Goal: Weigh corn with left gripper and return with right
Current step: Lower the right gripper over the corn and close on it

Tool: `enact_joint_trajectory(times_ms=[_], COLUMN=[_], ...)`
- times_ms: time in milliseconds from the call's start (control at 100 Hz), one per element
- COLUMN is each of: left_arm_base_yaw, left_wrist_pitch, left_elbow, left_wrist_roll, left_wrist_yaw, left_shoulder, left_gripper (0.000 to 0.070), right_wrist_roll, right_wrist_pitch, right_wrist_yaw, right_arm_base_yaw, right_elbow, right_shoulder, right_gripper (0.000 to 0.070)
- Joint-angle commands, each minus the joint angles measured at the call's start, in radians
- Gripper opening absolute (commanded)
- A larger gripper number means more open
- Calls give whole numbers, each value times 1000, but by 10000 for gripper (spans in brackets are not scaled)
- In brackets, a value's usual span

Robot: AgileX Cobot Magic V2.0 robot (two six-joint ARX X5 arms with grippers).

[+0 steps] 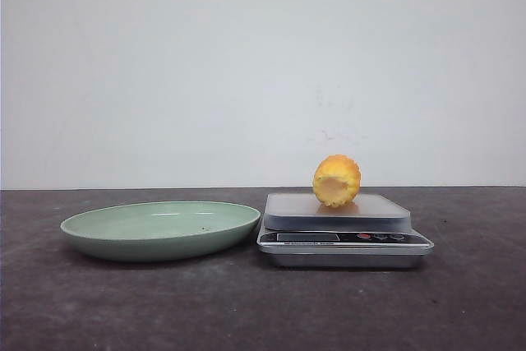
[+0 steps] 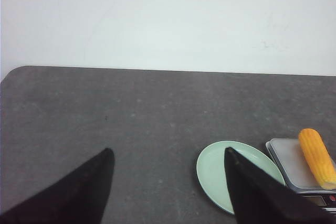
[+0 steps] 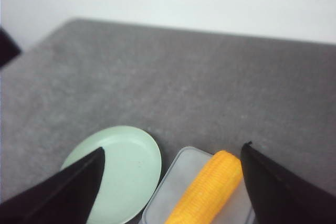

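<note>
corn (image 1: 336,180) on scale (image 1: 343,232) (lying lengthwise), plate (image 1: 160,228) just left, both on table (image 1: 263,310)

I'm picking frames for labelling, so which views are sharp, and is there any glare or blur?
Front view: sharp, even light, soft shadows under the plate and scale, the corn crisp. Left wrist view: fairly clear, the left gripper dark and featureless. Right wrist view: soft and blurry throughout, around the right gripper too. No strong glare anywhere.
</note>
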Motion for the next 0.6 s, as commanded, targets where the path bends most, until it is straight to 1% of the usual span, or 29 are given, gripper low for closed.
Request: enact_joint_trajectory(times_ms=[0,50,190,300,590], left_arm_base_yaw=[-5,-5,-5,-5,-5], left_wrist_pitch=[6,5,-4,-27,-49], left_elbow=[15,15,15,14,13], left_wrist_roll=[-4,-5,-12,-27,-31], left_wrist_yaw=[2,2,2,2,1], left_shoulder=[5,5,5,5,5], left_gripper=[383,383,383,383,383], right_wrist_roll=[14,15,43,68,96], right_wrist_pitch=[8,2,-6,-12,-21], right_wrist_yaw=[49,69,70,93,100], right_arm_base_yaw=[36,51,63,63,61], right_elbow=[48,72,110,110,110], right_shoulder=[85,146,302,400,571], right_gripper=[507,507,507,507,507])
